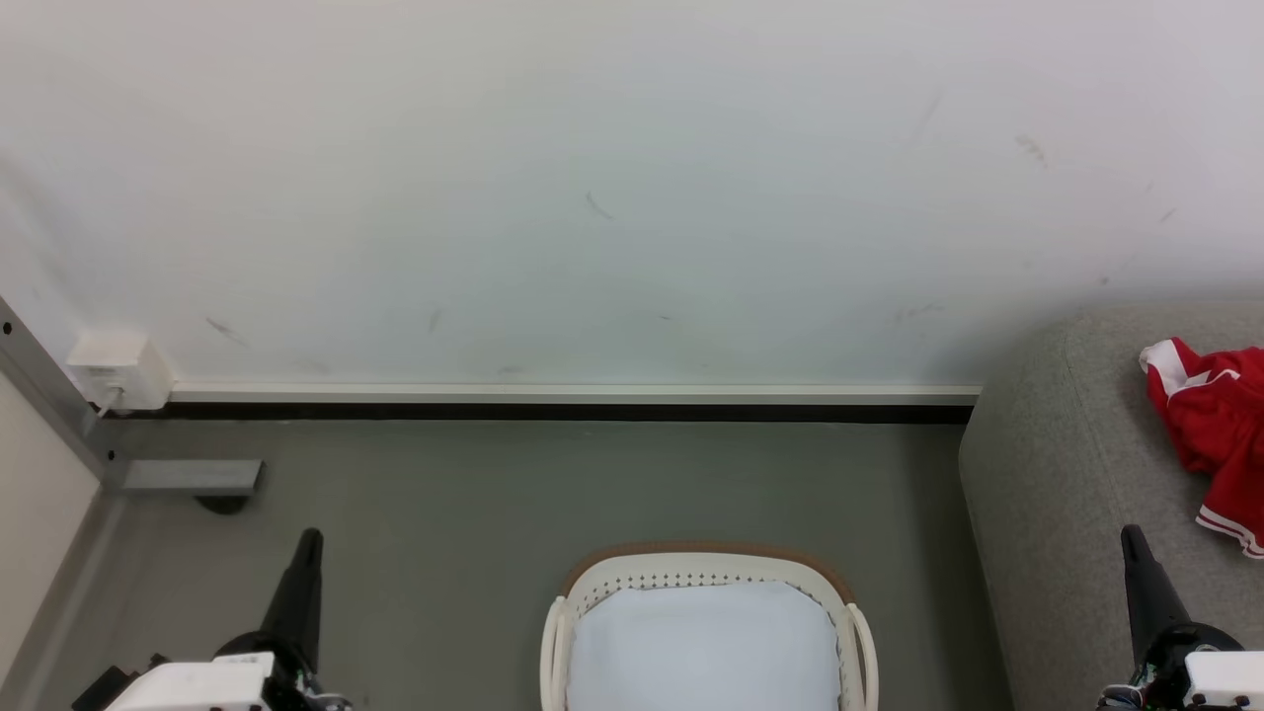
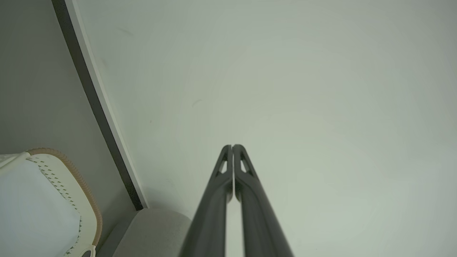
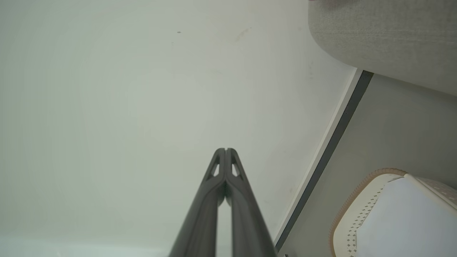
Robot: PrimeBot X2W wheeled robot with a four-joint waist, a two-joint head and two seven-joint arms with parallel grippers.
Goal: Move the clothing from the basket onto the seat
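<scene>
Sitting nearest, in the middle of the grey floor [image 1: 474,494], was the basket [image 1: 706,550], its white cloth lining [image 1: 703,642] smooth inside the perforated wall and brown rim. The left gripper [image 1: 310,538] hung to its left and the right gripper [image 1: 1132,533] to its right. Each had its two dark fingers pressed together on nothing, tips pointing toward the far wall. Near the basket's right side stood the seat [image 1: 1057,464], light grey fabric with a rounded corner. The red clothing [image 1: 1220,434] with white trim lay crumpled on top of it, toward the right. At far left a grey metal bar [image 1: 188,477] rested on the floor below a slanted post. Farthest, a pale skirting strip [image 1: 573,393] over a dark gap ran along the scuffed white wall [image 1: 592,178], with a small white box [image 1: 118,367] at its left end.
</scene>
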